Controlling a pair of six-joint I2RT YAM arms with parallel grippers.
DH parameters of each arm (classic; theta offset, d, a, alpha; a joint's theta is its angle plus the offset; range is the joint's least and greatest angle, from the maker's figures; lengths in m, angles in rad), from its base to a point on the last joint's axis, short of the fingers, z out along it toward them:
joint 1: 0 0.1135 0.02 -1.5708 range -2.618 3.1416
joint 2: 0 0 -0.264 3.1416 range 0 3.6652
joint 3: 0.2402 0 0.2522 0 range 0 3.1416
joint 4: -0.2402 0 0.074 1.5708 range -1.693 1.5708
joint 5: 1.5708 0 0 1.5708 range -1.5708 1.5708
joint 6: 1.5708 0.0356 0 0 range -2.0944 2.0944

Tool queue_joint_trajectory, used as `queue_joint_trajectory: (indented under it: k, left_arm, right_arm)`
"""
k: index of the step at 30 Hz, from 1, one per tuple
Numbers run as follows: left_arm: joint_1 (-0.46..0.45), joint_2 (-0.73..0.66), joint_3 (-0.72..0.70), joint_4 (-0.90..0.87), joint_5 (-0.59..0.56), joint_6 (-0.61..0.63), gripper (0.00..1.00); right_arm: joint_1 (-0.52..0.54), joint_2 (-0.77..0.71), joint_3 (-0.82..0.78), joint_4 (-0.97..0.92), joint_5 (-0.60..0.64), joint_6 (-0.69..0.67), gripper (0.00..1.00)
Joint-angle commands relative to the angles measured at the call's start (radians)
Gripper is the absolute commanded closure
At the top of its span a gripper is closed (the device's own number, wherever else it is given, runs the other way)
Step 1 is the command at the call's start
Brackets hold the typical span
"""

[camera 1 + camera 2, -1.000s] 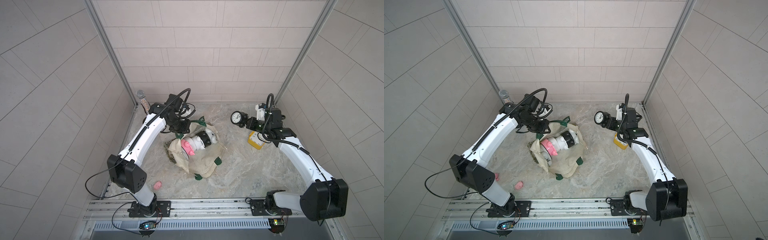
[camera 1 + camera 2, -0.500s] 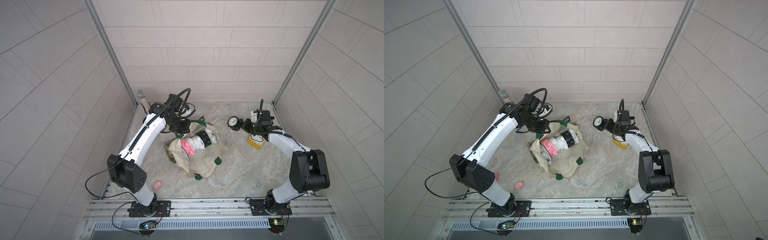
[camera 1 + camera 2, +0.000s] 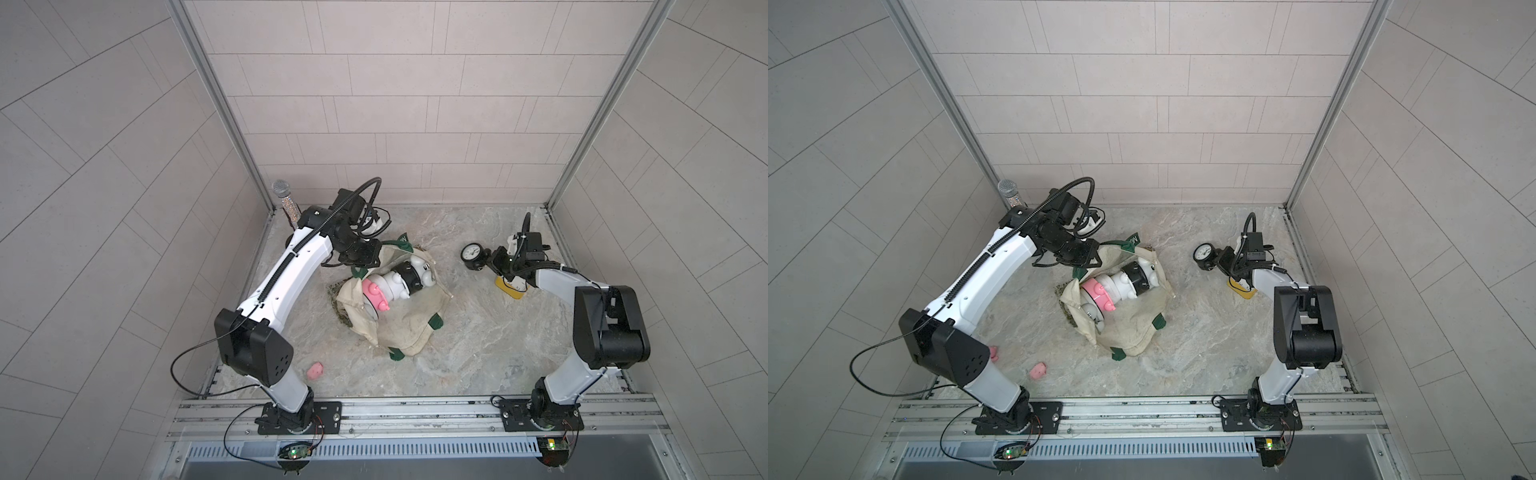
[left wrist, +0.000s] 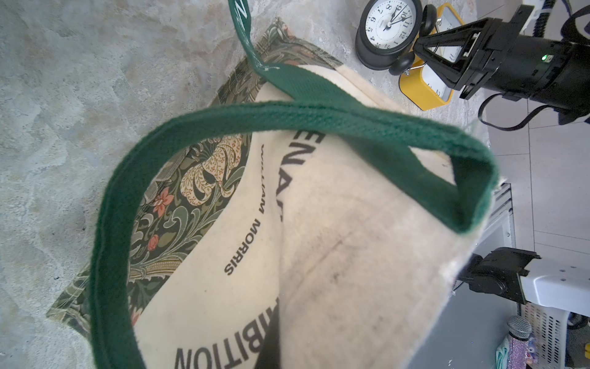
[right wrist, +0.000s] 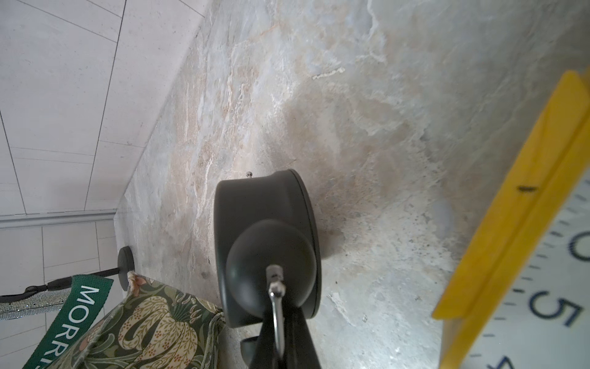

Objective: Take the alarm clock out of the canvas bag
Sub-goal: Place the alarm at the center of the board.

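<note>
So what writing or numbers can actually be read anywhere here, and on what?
"WILLIAM MORRIS": side of the canvas bag.
"IBITION": same side, start hidden.
"MORR": green strap, rest cut off.
"1" to "12": alarm clock face; its small print unreadable.
"5": yellow clock face; other numerals blurred.

cream canvas bag [image 4: 351,239] with green floral band [image 4: 166,198], black alarm clock [image 4: 388,22], yellow clock [image 4: 424,92].

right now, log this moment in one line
left gripper: shut on canvas bag rim | right gripper: shut on alarm clock | alarm clock: outside bag, beside yellow clock
</note>
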Motion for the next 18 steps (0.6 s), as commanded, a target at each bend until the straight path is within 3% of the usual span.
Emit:
queue_joint_trajectory:
  k: [1, 8, 13, 18]
  left_arm:
    - [0.004, -0.028, -0.011, 0.005, 0.028, 0.004, 1.0]
    - [0.003, -0.03, -0.014, 0.005, 0.027, 0.004, 1.0]
    - [0.004, -0.03, -0.018, 0.006, 0.027, 0.003, 1.0]
    - [0.003, -0.03, -0.021, 0.008, 0.028, 0.004, 1.0]
  right_arm:
    - [-0.012, 0.025, 0.005, 0.073, -0.048, 0.032, 1.0]
    - [-0.021, 0.062, -0.006, 0.099, -0.053, 0.051, 1.0]
    - [-0.025, 0.083, -0.01, 0.12, -0.06, 0.061, 0.88]
    - [-0.03, 0.107, -0.014, 0.141, -0.069, 0.073, 0.87]
